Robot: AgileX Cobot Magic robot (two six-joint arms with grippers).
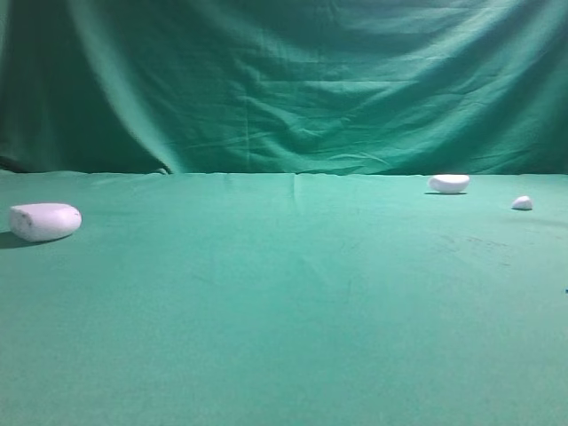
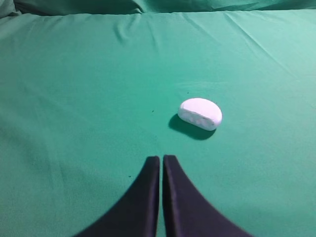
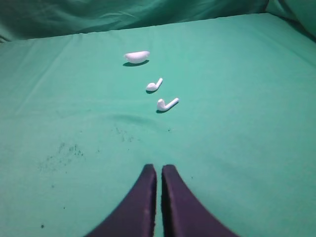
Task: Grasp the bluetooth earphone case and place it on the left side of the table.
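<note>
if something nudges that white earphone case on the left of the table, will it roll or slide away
The bluetooth earphone case looks smooth and rounded, so pads may slip on it. It lies on its broad side, so it probably slides or rocks rather than rolls. The cloth of the table should slow it. It likely stays stiff.

White rounded bluetooth earphone case point(image 1: 44, 221) flat on the green table point(image 1: 284, 311), far left.
</note>
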